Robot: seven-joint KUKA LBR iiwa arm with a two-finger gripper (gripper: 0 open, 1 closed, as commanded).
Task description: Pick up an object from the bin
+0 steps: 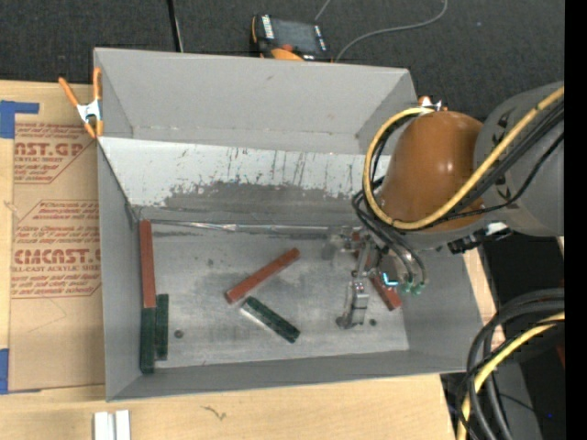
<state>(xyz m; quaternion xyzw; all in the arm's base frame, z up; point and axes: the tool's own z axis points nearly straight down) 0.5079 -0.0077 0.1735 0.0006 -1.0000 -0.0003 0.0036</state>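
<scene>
Camera view: three red bars [147, 264] [263, 275], three green bars [152, 334] [271, 319], fingers [352, 305] narrow and empty at right.

I'm looking down on what is plainly a robotics lab: an industrial arm [537, 177] trailing yellow cables [370, 163] is hanging over a scuffed grey metal bin [248, 99] that is sitting on a pale wooden bench [275, 409], with dark carpet [83, 7] and a wired orange-and-black device [287, 37] behind it.
</scene>
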